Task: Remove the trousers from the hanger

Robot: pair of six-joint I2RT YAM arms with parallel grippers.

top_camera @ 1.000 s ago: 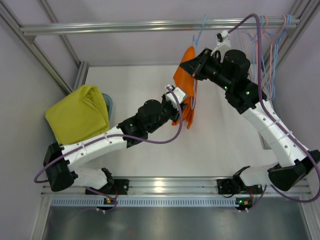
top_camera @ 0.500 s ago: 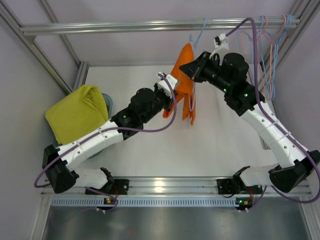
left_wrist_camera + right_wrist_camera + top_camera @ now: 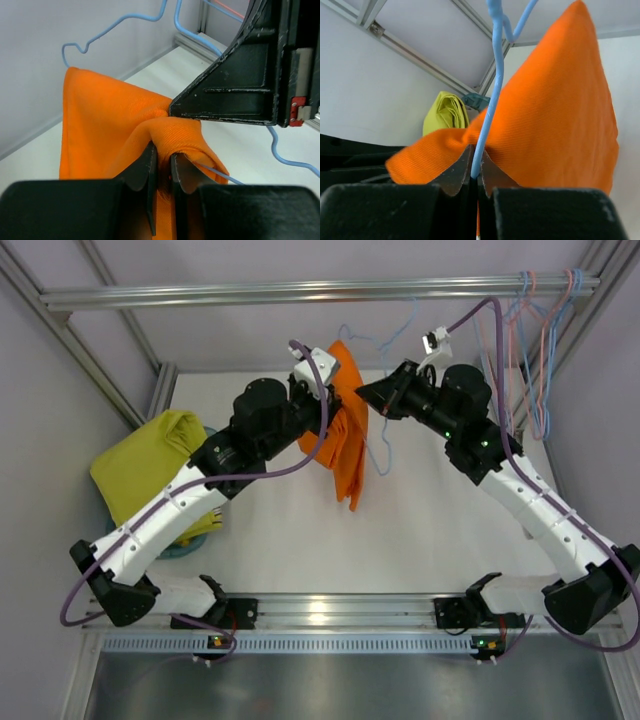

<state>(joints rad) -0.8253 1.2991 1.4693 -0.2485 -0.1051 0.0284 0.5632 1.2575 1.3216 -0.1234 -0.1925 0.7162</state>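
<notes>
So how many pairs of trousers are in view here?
2. The orange trousers hang centre, pinched by the left gripper; the yellow trousers lie folded at far left.

Probably a lab, aluminium frame [image 3: 200, 294], white table [image 3: 440, 530]

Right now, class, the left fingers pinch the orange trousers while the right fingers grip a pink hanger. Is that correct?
No: the hanger is blue, not pink; the right wrist view shows it. The left fingers do pinch the orange trousers and the right fingers grip the hanger.
</notes>
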